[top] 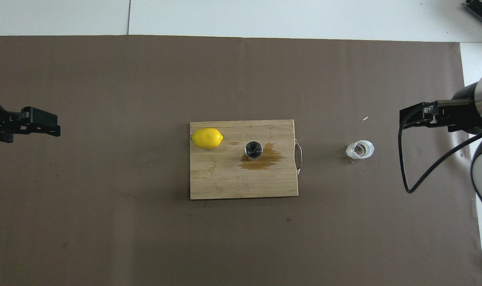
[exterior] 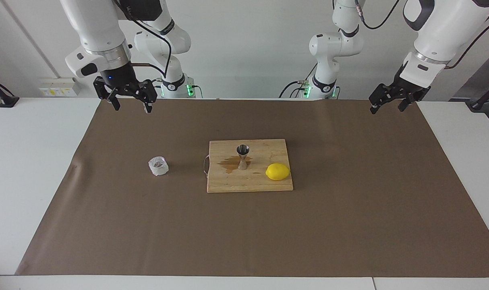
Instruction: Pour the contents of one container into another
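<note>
Both arms raised, empty-handed
Right end effector (exterior: 129,105) upper left, fingers spread; left end effector (exterior: 388,108) upper right, fingers apart.

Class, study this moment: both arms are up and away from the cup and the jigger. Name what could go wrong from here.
1. The crinkly cup looks thin, so a firm grip by the open right gripper might crush it.
2. The jigger has a narrow mouth and stands in a brown wet patch on the cutting board; more could spill.
3. The lemon lies beside the jigger; the waiting, open left gripper could nudge it.
</note>
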Tool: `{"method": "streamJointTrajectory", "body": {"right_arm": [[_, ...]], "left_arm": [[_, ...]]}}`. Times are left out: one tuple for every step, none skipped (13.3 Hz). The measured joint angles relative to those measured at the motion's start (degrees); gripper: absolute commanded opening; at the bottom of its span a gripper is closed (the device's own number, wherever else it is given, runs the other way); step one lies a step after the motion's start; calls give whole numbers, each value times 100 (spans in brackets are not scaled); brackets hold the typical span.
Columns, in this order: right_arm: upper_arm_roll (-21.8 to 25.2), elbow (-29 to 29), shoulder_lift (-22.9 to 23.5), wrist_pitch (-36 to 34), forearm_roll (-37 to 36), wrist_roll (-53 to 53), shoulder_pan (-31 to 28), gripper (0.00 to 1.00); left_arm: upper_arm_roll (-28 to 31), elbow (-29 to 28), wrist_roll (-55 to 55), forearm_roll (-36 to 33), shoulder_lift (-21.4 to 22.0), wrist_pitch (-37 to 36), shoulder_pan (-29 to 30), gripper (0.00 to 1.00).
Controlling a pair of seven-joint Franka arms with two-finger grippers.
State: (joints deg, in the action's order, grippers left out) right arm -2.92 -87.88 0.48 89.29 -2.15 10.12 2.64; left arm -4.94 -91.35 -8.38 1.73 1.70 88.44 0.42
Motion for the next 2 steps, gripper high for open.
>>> {"method": "streamJointTrajectory", "body": {"right_arm": [[-1, -6, 0, -1, 2, 0, 2, 100], [-5, -13, 0, -2, 7, 0, 7, 100]], "left_arm": [[0, 0, 0, 0, 0, 0, 0, 100], [0, 0, 0, 0, 0, 0, 0, 100]]}}
